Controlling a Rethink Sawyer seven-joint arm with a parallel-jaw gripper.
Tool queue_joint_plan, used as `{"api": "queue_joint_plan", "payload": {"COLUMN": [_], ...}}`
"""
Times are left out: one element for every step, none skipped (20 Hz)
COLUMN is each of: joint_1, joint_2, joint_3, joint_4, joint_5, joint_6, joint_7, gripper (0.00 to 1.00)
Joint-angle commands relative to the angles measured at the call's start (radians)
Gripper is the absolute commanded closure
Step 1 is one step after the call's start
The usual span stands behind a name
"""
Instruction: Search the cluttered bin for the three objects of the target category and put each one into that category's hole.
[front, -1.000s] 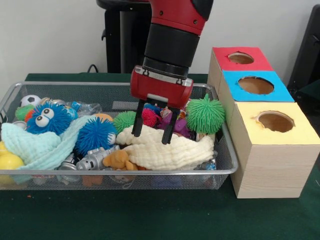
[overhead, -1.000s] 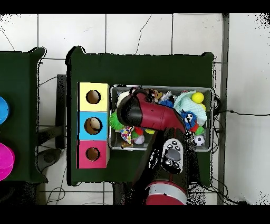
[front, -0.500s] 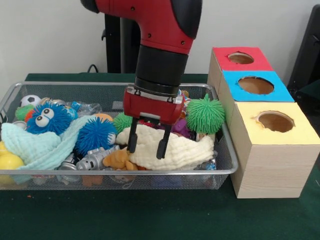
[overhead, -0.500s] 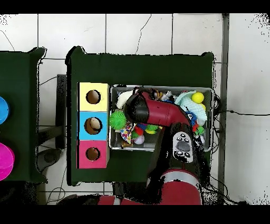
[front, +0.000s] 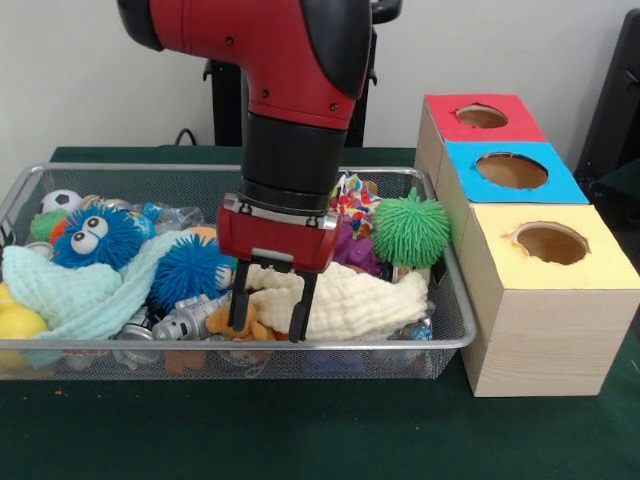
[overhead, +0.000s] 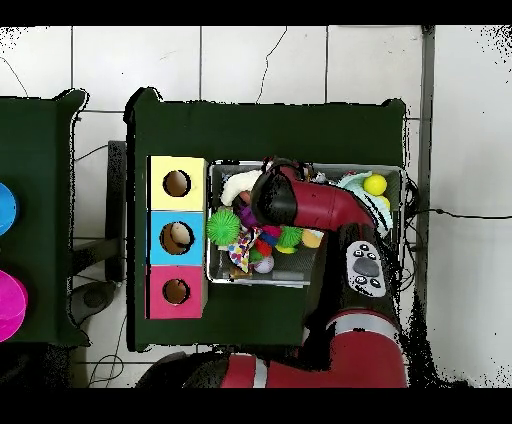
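Hanging low in the wire bin (front: 455, 335), the gripper (front: 263, 327) is spreading its empty fingers around a small tan plush toy (front: 238, 322) beside the cream cloth (front: 350, 300), suggesting sorting is barely starting, with the 3 holes' contents unclear.

The arm (front: 270, 60) is glossy red with a thick black cylindrical wrist, ending in a red block with a silver trim strip that carries a gripper (front: 265, 312) with two slim black fingers (front: 239, 305).

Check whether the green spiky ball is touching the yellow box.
Apart. In the front view, the green spiky ball sits inside the bin, with the mesh wall and a gap before the yellow box.
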Motion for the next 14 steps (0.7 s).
{"api": "queue_joint_plan", "payload": {"joint_1": [-0.027,-0.029,-0.031,-0.03,-0.028,-0.025,-0.02,-0.021,-0.027,-0.031,-0.031,-0.031,-0.031,-0.028], "joint_2": [0.034,0.037,0.039,0.038,0.035,0.034,0.032,0.033,0.037,0.041,0.049,0.054,0.059,0.061], "joint_3": [0.107,0.108,0.11,0.106,0.1,0.094,0.082,0.08,0.086,0.089,0.087,0.085,0.083,0.077], "joint_4": [-0.036,-0.029,-0.023,-0.018,-0.009,-0.005,0.0,0.002,0.007,0.007,0.002,0.0,-0.003,-0.004], "joint_5": [-0.072,-0.074,-0.076,-0.077,-0.078,-0.078,-0.081,-0.083,-0.084,-0.086,-0.088,-0.086,-0.084,-0.085], "joint_6": [0.014,0.021,0.028,0.032,0.046,0.052,0.059,0.064,0.083,0.094,0.115,0.135,0.155,0.16], "joint_7": [0.005,0.007,0.009,0.013,0.012,0.015,0.015,0.012,0.001,-0.007,-0.019,-0.024,-0.03,-0.029], "gripper": [0.0,0.0,0.0,0.0,0.0,0.0,0.0,0.0,0.0,0.0,0.0,0.0,0.0,0.0]}}
